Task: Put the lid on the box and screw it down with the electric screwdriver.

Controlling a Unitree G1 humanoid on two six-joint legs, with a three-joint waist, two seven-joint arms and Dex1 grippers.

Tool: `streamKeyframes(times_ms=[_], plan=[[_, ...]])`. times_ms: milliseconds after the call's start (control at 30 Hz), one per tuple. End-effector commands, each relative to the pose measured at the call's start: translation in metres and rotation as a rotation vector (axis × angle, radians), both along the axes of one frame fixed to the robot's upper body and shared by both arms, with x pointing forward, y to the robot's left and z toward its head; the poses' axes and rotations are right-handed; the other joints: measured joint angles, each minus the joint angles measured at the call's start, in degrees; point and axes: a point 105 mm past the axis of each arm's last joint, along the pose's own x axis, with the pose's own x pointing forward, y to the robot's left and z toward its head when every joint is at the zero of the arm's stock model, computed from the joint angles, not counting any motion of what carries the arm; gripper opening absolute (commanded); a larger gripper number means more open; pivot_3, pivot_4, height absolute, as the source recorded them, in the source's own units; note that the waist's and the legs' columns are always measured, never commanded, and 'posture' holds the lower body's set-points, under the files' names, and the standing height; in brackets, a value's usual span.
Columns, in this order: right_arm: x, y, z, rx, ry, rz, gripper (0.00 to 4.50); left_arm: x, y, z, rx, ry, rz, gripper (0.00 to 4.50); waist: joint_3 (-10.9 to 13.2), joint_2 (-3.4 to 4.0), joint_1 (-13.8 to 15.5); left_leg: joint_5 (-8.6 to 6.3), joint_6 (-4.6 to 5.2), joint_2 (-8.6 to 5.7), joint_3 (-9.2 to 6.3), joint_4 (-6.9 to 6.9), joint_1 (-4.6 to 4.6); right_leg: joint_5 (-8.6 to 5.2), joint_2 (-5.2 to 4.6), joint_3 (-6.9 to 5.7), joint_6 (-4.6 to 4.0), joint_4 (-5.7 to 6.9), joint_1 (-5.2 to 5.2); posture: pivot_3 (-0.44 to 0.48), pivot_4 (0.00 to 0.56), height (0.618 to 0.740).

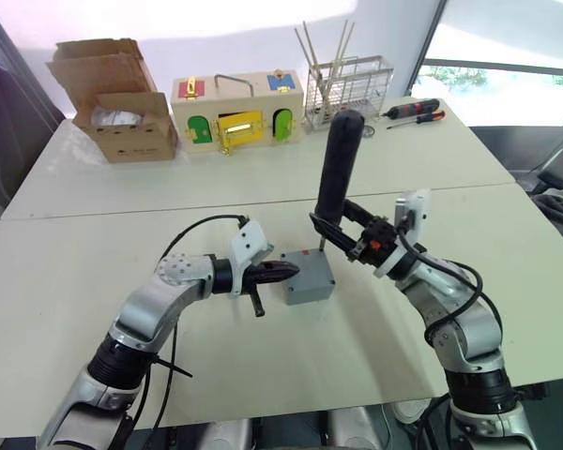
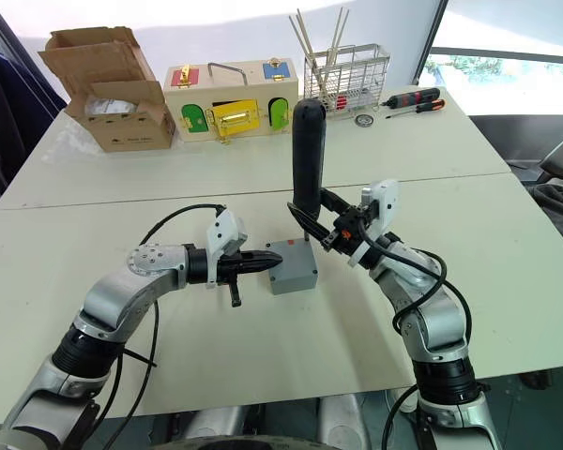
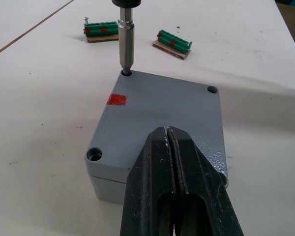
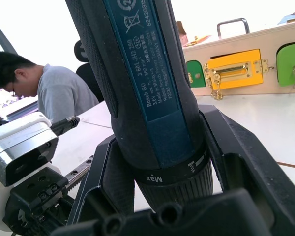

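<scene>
While my right tool (image 2: 330, 225) grips the upright electric screwdriver (image 2: 308, 155), its bit sits in the lid (image 3: 167, 118) corner hole; my closed left tool (image 3: 174, 162) presses the lid.

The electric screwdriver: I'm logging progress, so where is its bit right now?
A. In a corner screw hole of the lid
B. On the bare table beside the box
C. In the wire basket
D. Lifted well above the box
A: the electric screwdriver, held upright in the right pincer, has its bit in a corner hole of the lid.
</scene>
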Motion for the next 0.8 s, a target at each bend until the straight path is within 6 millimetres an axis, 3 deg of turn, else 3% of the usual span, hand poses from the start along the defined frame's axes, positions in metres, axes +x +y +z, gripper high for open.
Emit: streamKeyframes(times_ms=[33,800], plan=[[-0.003,0.003,-0.053,-0.050,0.206,0.020,1.76,-0.003,-0.003,0.001,0.010,-0.013,-0.019,0.00,0.0,0.00,0.0,0.00,0.00,0.00,0.00,-0.05,0.10,-0.04,0.00,0.00,-0.03,0.00,0.07,0.000,0.150,0.739],[-0.003,0.004,-0.070,-0.083,0.237,0.009,1.76,-0.003,-0.004,-0.001,0.014,-0.012,-0.020,0.00,-0.2,-0.10,0.0,-0.01,-0.01,0.03,-0.02,-0.13,0.27,-0.13,-0.01,0.00,-0.02,0.00,0.19,0.000,0.150,0.739]])
